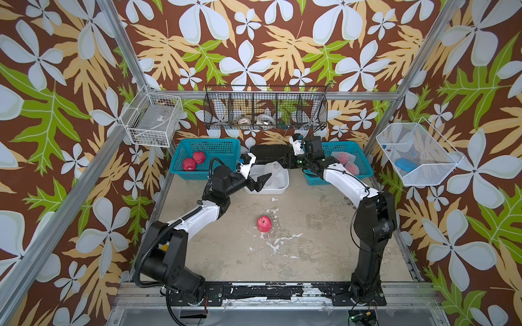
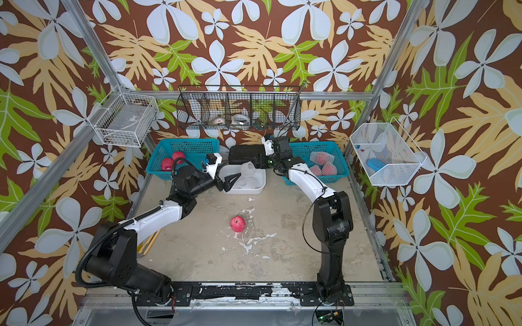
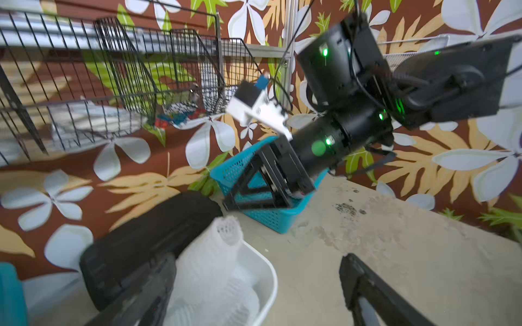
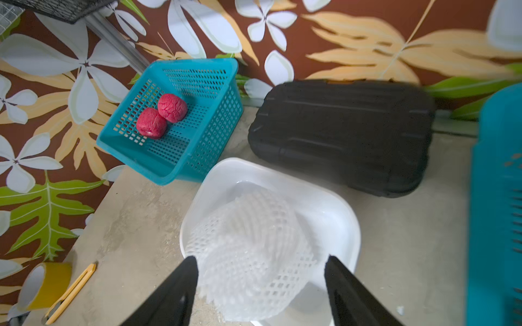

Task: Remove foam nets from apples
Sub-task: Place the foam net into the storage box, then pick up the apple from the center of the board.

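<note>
watching a top view: bare apple [image 1: 264, 223] is sitting on the table [image 1: 310, 240], lying back toward the robot's side from the left gripper [image 1: 262, 183], the nearer one, which is gaping empty over the white tray [image 1: 271, 192]. left wrist: nothing is showing between its fingers [image 3: 147, 282]. right wrist: right gripper [image 4: 260, 262] is hanging wide, foam net [image 4: 248, 248] sitting unclamped between its jaws, over the tray.

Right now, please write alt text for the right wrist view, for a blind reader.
The open right gripper hangs over a white foam net in a white tub; beyond, two bare apples lie in a teal basket, beside a black case.
</note>
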Motion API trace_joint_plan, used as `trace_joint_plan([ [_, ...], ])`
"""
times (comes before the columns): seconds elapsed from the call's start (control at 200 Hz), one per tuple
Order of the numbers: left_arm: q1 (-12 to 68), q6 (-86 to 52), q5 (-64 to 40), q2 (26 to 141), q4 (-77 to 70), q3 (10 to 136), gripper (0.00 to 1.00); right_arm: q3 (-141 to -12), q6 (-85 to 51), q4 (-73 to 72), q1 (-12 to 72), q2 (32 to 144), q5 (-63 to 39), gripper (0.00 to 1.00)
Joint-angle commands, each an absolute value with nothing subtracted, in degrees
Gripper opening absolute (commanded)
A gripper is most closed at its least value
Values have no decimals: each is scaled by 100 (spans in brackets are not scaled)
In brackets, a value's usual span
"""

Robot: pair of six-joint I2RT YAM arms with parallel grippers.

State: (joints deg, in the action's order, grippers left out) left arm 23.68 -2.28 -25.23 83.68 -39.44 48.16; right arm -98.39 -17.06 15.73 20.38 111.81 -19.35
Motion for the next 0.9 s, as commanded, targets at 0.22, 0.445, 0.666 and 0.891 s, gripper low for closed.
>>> trace_joint_plan([
  [0.22,3719,-706,-367,7635,-1405,4617,100,-8304,-1442,2051,2051,9815,-1238,77],
  [0.445,3913,-1452,-121,7550,-495,4138,100,-5398,-1558,-299,2144,7519,-1180,83],
  [0.666,4031,-1446,-230,8088,-657,3947,100,-3547,-1695,-2224,2248,6440,-1322,84],
  [0.891,4047,-1474,-164,8429,-865,3789,100,-2803,-1633,-3259,2452,6343,-917,84],
])
